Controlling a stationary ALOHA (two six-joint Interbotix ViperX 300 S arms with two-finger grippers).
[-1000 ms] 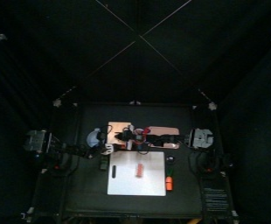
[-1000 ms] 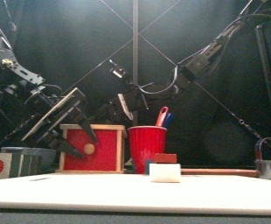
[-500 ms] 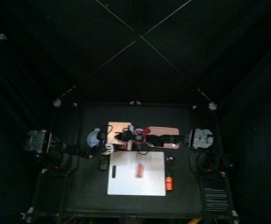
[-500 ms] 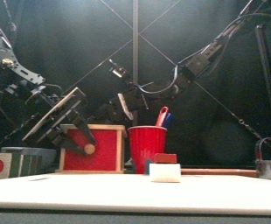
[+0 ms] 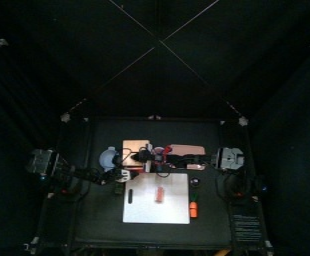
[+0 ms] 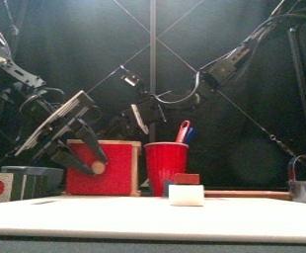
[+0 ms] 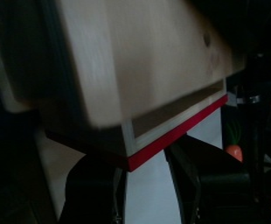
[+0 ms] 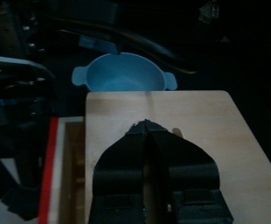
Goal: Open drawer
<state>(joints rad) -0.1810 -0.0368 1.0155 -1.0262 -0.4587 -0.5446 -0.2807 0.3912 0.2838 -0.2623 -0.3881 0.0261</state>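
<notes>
— What has moved?
— Since a second ago my left gripper (image 6: 87,156) has partly pulled out the red front of the drawer (image 6: 116,178), which stands at the table's (image 6: 156,217) left, just beside the red cup (image 6: 168,166).
— And its jaws?
— They're spread, straddling the drawer's red-edged front, the knob (image 6: 101,168) between them.
— Your other tool?
— My right gripper (image 8: 156,140) presses on the drawer's wooden top, jaws together, holding nothing. A blue bowl (image 8: 124,73) lies beyond.
</notes>
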